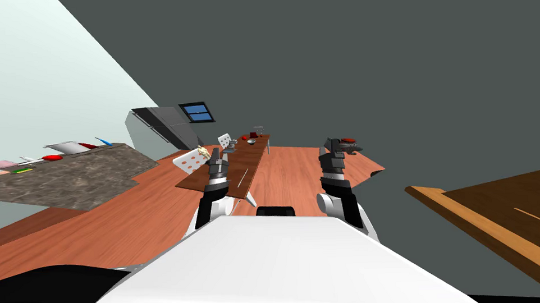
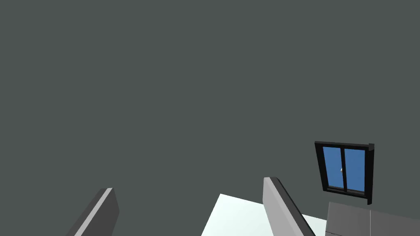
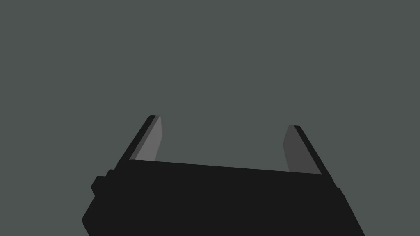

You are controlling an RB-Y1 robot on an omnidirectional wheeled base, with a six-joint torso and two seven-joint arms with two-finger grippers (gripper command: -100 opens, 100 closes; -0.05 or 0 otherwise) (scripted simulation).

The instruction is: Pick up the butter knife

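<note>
The butter knife (image 1: 243,177) lies on the table (image 1: 259,152) near the spread left gripper (image 2: 189,185).

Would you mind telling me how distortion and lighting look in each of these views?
Head view: the wide angle stretches and slants things toward the edges; no cast shadows. Left wrist view: flat, even light on the grey wall, no glare. Right wrist view: same behind the open right tool.

I see a long brown table (image 1: 259,154) standing on the reddish wooden floor (image 1: 298,177). At the table's far end sit a dark red thing (image 1: 253,134) and a grey bowl (image 1: 251,141). Toward the table's near end lies the thin, pale butter knife (image 1: 243,177).
</note>
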